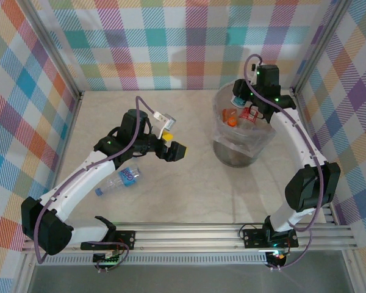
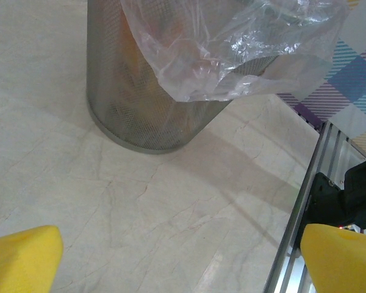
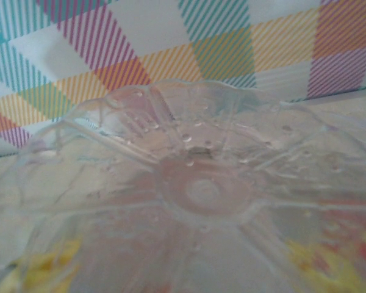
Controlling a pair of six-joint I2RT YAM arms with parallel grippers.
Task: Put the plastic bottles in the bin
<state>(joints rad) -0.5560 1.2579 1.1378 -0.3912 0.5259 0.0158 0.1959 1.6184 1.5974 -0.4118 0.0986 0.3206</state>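
A clear plastic bottle with a blue label (image 1: 119,179) lies on the table beside my left forearm. My left gripper (image 1: 174,150) hovers mid-table, open and empty, and its yellow fingertips (image 2: 21,256) stand far apart over bare table. The bin (image 1: 244,135) stands at the back right, and its meshed wall (image 2: 146,91) and clear liner (image 2: 244,49) face the left wrist camera. My right gripper (image 1: 251,108) hangs over the bin's mouth, shut on a clear bottle whose ribbed base (image 3: 201,189) sits between the yellow pads (image 3: 332,262). Orange and red bottles (image 1: 233,119) lie inside the bin.
Plaid walls enclose the table on three sides. An aluminium rail (image 1: 189,235) with both arm bases runs along the near edge, and this rail (image 2: 305,213) also shows at the right of the left wrist camera's view. Bare tabletop lies between the bottle and the bin.
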